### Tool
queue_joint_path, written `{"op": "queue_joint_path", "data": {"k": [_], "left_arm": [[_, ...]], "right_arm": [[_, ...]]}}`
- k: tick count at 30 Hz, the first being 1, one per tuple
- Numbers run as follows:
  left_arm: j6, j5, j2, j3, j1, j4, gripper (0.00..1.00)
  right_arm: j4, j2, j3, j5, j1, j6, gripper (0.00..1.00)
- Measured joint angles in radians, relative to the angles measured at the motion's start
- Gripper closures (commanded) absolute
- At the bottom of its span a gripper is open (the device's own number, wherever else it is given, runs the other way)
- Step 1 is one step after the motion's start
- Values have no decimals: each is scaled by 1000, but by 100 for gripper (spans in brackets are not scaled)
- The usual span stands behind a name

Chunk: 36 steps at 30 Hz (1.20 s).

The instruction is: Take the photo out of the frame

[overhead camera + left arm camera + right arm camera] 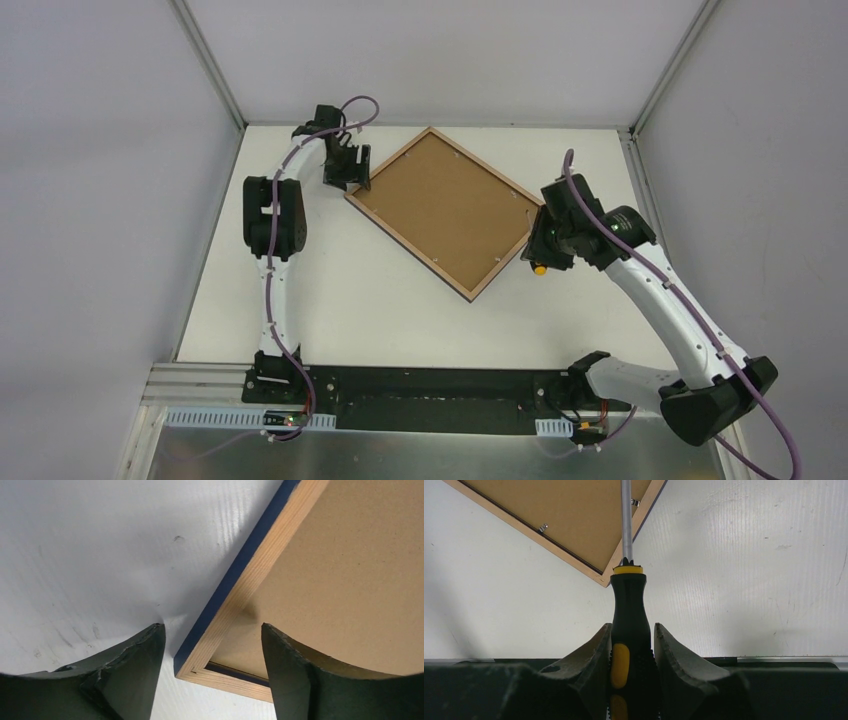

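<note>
The frame (408, 248) lies face down and turned like a diamond, with its light wood rim up and the brown backing board (445, 205) inside it. The photo is hidden under the board. My left gripper (345, 172) is open and straddles the frame's left corner (192, 666), one finger (132, 675) on the table side and the other (300, 675) over the board. My right gripper (541, 250) is shut on a black and yellow screwdriver (629, 605). Its shaft (626, 520) reaches over the frame's right corner (610, 575).
Small metal clips (543, 528) hold the board at the rim, and another clip (635, 502) sits beside the shaft. White walls with metal posts (215, 70) close the table at the back and sides. A black strip (420, 395) runs along the near edge.
</note>
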Motion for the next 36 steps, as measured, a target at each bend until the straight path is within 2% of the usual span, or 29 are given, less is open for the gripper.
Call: {"op": "queue_joint_path", "data": {"k": [5, 9, 13, 22, 26, 30, 32, 36], "left_arm": [[-21, -8, -3, -23, -12, 5, 70], [-28, -28, -43, -92, -19, 25, 83], [-29, -45, -121, -218, -32, 31, 91], [-183, -142, -469, -704, -61, 18, 93], [-246, -168, -594, -855, -70, -13, 91], [-283, -165, -667, -917, -89, -40, 90], [-293, -158, -696, -927, -94, -52, 85], [-304, -118, -742, -949, -97, -59, 64]], "right_arm": [[-2, -11, -3, -6, 0, -3, 100], [8, -58, -38, -21, 0, 2, 100], [6, -116, -98, -33, 0, 10, 100], [-43, -73, -126, -5, -6, 0, 100], [-34, -46, -140, -36, -35, -21, 100], [13, 8, -140, -97, -51, -39, 100], [47, 47, -141, -132, -52, -47, 100], [114, 123, -142, -180, -53, -71, 100]]}}
